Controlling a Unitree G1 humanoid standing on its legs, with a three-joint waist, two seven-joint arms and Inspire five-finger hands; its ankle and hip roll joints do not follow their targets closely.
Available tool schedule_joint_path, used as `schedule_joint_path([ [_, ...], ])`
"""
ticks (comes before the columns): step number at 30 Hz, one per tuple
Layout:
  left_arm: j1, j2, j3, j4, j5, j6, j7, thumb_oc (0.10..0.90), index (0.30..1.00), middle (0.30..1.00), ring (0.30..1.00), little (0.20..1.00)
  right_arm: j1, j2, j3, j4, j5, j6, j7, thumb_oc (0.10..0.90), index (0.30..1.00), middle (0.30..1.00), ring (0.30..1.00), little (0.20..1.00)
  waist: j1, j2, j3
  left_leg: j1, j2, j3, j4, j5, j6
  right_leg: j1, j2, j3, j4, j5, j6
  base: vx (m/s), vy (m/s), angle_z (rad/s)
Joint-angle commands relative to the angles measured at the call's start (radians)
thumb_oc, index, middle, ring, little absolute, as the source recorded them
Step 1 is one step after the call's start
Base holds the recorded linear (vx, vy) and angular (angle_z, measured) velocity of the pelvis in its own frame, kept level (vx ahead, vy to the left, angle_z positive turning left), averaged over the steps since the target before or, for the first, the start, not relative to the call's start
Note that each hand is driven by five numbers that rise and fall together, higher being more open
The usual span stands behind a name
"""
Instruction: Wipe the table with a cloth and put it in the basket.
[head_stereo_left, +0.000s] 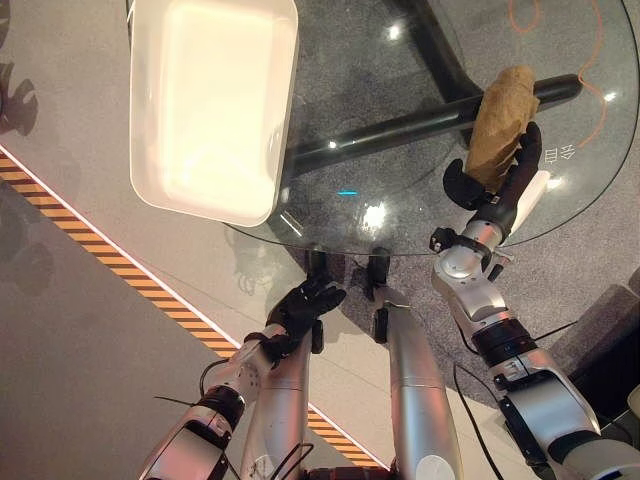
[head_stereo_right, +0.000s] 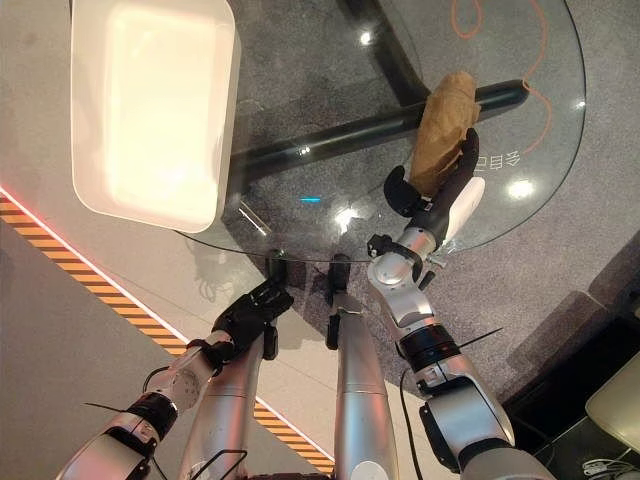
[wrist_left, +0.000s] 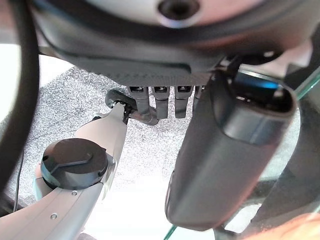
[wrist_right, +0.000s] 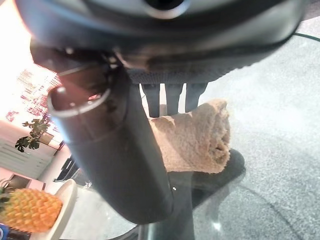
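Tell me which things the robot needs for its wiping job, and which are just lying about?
Needed for the job:
brown cloth, between the right hand's fingers and thumb
round glass table
white basket on the table, at the robot's left

Not busy just now:
left hand, low by the table's near edge, holding nothing
striped tape on the floor
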Motion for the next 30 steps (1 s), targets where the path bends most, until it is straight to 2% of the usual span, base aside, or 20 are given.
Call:
schedule_joint_path([
  [1,0.084,-0.038,-0.040,-0.008,0.001,0.019,-0.023,0.800,0.900,0.900,0.900,0.900,0.005,-0.074,-0.040,-0.045,0.032,-0.033,-0.073,0.800,0.900,0.900,0.900,0.900,0.005,0.023,-0.013,-0.080,-0.020,-0.023,0.193,-0.098,0.031,-0.008,-0.011,0.004,-0.174,0.158,0.072,0.03,-0.004,0.05],
  [10,0.063,-0.040,-0.054,-0.017,0.004,0.018,-0.014,0.800,0.900,0.900,0.900,0.900,-0.029,-0.084,-0.053,0.057,0.093,-0.007,-0.175,0.800,0.900,0.900,0.900,0.900,0.011,0.032,-0.013,-0.115,-0.023,-0.030,0.188,-0.090,0.029,-0.046,-0.011,0.003,-0.172,0.168,0.076,0.02,-0.012,0.04],
  [20,0.057,-0.044,-0.063,-0.026,-0.002,0.026,0.000,0.800,0.900,0.900,0.900,0.900,-0.050,-0.078,-0.043,0.089,0.129,-0.027,-0.135,0.800,0.900,0.900,0.900,0.900,0.013,0.037,-0.013,-0.140,-0.024,-0.033,0.197,-0.088,0.024,-0.069,-0.010,0.003,-0.163,0.170,0.075,0.00,-0.002,0.00],
  [21,0.057,-0.044,-0.063,-0.026,-0.001,0.026,0.000,0.800,0.900,0.900,0.900,0.900,-0.050,-0.078,-0.042,0.089,0.130,-0.027,-0.134,0.676,0.794,0.794,0.794,0.776,0.013,0.037,-0.013,-0.141,-0.024,-0.034,0.198,-0.088,0.023,-0.070,-0.009,0.003,-0.162,0.170,0.075,0.00,0.000,0.00],
  [22,0.057,-0.044,-0.062,-0.027,0.003,0.028,0.002,0.800,0.900,0.900,0.900,0.900,-0.050,-0.076,-0.040,0.089,0.132,-0.031,-0.131,0.460,0.608,0.608,0.608,0.560,0.014,0.037,-0.013,-0.143,-0.024,-0.034,0.201,-0.089,0.023,-0.073,-0.009,0.004,-0.159,0.169,0.075,0.00,0.000,0.00],
  [23,0.057,-0.045,-0.062,-0.026,0.004,0.028,0.003,0.800,0.900,0.900,0.900,0.900,-0.051,-0.075,-0.040,0.089,0.130,-0.031,-0.129,0.171,0.361,0.361,0.361,0.271,0.014,0.037,-0.013,-0.145,-0.024,-0.035,0.202,-0.089,0.023,-0.073,-0.009,0.004,-0.157,0.167,0.075,0.01,-0.002,0.04],
  [24,0.056,-0.045,-0.063,-0.024,0.003,0.026,0.003,0.800,0.900,0.900,0.900,0.900,-0.052,-0.074,-0.040,0.089,0.126,-0.031,-0.127,0.100,0.300,0.300,0.300,0.200,0.014,0.037,-0.013,-0.146,-0.024,-0.034,0.203,-0.090,0.023,-0.074,-0.009,0.004,-0.156,0.167,0.075,0.01,0.002,0.04],
  [30,0.047,-0.046,-0.063,-0.015,0.009,0.029,0.003,0.800,0.900,0.900,0.900,0.900,-0.062,-0.074,-0.038,0.084,0.108,-0.037,-0.115,0.100,0.300,0.300,0.300,0.200,0.012,0.037,-0.013,-0.151,-0.025,-0.037,0.208,-0.093,0.023,-0.084,-0.008,0.007,-0.147,0.165,0.076,0.00,0.000,0.01],
])
